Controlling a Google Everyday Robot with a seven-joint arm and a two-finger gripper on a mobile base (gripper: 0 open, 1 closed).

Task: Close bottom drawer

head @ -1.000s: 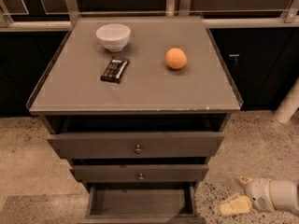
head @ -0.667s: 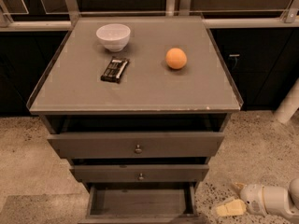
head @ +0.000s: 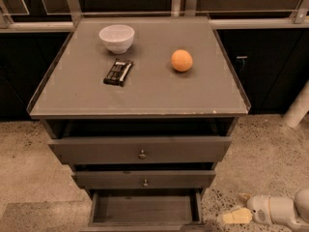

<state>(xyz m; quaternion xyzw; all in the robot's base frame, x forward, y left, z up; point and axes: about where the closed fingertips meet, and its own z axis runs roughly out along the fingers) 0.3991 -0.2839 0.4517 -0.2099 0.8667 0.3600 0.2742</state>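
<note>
Hovering low over the speckled floor [head: 270, 153], the gripper [head: 240, 207] holds its two pale fingers spread, nothing between them. Just to its left, not touching it, the bottom drawer [head: 145, 209] stands pulled out. Farther up and left, an orange [head: 182, 60] rests on the cabinet top [head: 145, 93].

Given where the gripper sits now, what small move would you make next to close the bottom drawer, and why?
I would probably bring the gripper left and toward the camera, round to the front panel of the bottom drawer. That drawer stands pulled out with its inside showing, and the gripper hangs low to its right, apart from it, so it seems unable to push yet.
</note>
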